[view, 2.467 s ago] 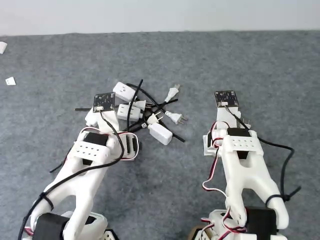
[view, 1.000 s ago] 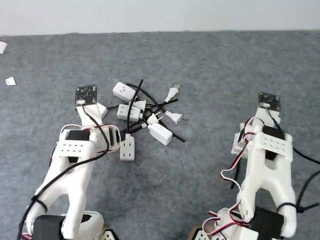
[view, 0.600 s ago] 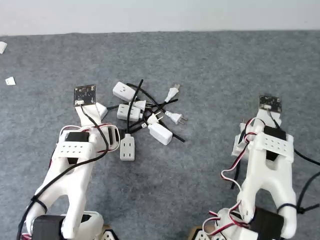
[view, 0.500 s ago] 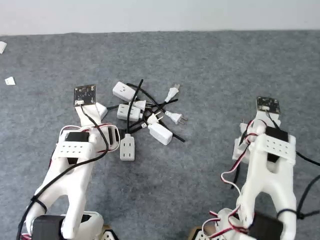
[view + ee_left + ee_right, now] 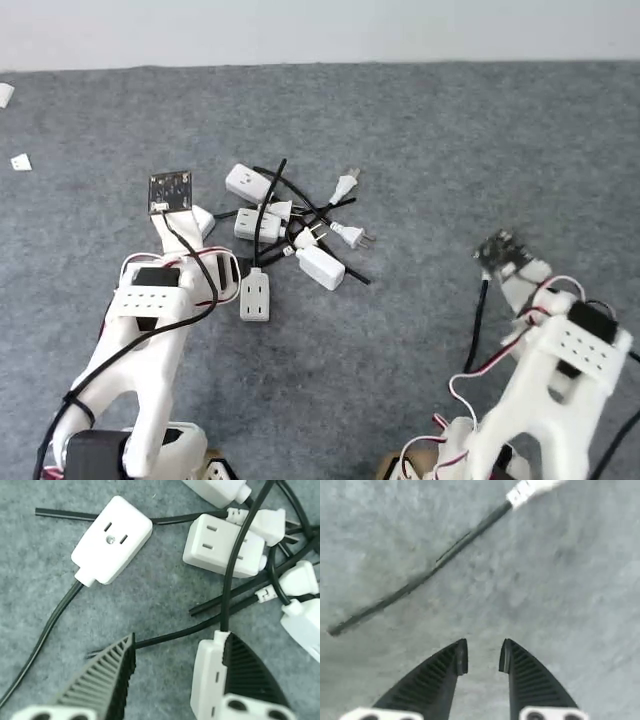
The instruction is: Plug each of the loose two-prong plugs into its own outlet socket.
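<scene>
While the left pincer (image 5: 180, 636) gaped wide beside a socket (image 5: 209, 682), the right pincer (image 5: 483, 642), barely parted, held nothing; grasping a plug (image 5: 349, 234) seemed next.

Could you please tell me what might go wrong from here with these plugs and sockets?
1. The outlet socket beside the left gripper trails a cord into the tangle of cords; pulling it may drag that tangle along.
2. The right gripper hangs over carpet near one black cord, which closing jaws might snag.
</scene>
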